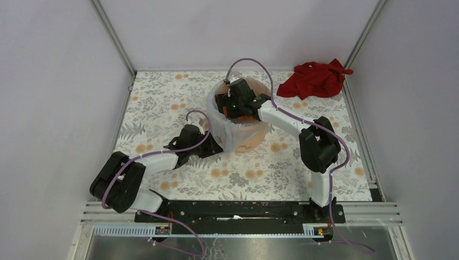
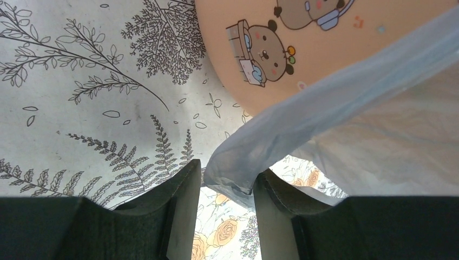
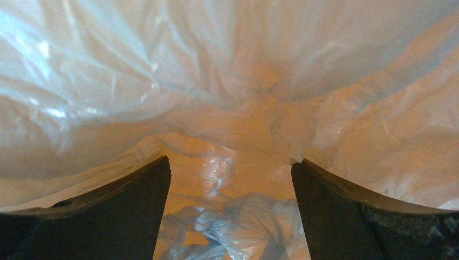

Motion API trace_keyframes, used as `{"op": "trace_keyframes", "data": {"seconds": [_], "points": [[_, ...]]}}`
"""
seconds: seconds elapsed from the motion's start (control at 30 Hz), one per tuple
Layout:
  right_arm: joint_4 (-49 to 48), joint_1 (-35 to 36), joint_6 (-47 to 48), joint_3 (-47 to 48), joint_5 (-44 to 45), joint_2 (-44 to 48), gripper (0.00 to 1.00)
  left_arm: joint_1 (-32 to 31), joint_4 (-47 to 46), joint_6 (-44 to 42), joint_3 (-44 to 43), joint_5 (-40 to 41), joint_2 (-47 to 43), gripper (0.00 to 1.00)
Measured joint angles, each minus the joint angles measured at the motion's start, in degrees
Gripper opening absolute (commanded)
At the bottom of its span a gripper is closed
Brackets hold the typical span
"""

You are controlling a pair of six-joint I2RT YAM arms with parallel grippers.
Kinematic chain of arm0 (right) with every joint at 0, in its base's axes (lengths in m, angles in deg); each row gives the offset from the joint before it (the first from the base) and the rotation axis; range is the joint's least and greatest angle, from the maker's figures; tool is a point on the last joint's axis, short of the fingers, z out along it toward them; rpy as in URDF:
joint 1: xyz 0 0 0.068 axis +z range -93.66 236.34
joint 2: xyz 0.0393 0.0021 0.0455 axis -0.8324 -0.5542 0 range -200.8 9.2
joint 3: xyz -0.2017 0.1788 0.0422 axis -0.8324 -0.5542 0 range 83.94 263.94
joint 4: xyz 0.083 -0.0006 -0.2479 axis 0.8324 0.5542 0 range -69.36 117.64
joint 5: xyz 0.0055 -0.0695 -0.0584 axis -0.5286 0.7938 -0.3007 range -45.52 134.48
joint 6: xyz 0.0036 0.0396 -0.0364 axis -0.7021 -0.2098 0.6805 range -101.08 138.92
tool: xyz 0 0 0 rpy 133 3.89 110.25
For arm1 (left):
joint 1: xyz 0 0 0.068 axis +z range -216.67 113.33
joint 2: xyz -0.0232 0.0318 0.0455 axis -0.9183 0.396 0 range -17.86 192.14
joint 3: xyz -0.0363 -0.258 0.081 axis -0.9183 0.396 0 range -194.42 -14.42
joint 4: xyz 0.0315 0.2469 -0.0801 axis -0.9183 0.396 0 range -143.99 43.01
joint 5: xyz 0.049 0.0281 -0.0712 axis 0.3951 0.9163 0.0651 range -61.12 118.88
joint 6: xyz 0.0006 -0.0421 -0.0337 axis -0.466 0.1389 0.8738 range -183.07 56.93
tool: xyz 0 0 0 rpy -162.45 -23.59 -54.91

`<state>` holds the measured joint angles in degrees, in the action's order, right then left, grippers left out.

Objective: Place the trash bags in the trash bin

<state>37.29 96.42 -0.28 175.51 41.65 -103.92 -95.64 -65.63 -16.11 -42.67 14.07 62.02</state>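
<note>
The trash bin is a round orange bucket standing mid-table, with a cartoon animal on its side. The pale blue translucent trash bag hangs over its rim and down its left wall. My right gripper reaches down inside the bin. It is open, with wrinkled film all round and a crumpled fold below between the fingers. My left gripper sits low by the bin's near-left side. It is part closed, and a gathered edge of the bag is pinched at its fingertips.
A dark red cloth lies crumpled at the back right corner. The floral tablecloth is bounded by white walls and metal rails on three sides. The arm bases stand on a black rail at the near edge.
</note>
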Motion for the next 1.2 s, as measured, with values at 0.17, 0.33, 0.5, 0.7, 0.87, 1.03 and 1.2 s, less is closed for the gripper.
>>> {"op": "trace_keyframes", "data": {"seconds": [0.17,0.33,0.5,0.7,0.87,1.03,1.2], "points": [[-0.57,-0.07,0.83,-0.24,1.88,0.07,0.97,0.00,0.04,-0.04,0.00,0.09,0.00,0.44],[2.75,-0.68,5.64,-2.49,12.13,1.70,1.00,0.00,0.02,-0.17,0.00,0.07,0.00,0.44],[4.98,-3.02,10.16,-3.21,21.03,2.16,1.00,0.00,0.02,-0.17,0.00,0.04,0.00,0.44],[5.38,-3.10,10.16,2.01,22.27,-2.91,1.00,0.00,-0.02,-0.17,0.00,0.07,0.00,0.44],[5.01,-0.48,7.80,0.48,18.45,-3.87,1.00,-0.04,-0.02,-0.20,0.00,0.07,0.00,0.44],[6.71,0.17,9.05,0.96,17.68,-2.78,1.00,-0.07,-0.02,-0.20,0.00,0.04,0.00,0.44],[9.73,-1.09,12.22,2.29,17.88,0.70,1.00,-0.07,-0.04,-0.17,0.00,-0.17,0.17,0.44]]}}
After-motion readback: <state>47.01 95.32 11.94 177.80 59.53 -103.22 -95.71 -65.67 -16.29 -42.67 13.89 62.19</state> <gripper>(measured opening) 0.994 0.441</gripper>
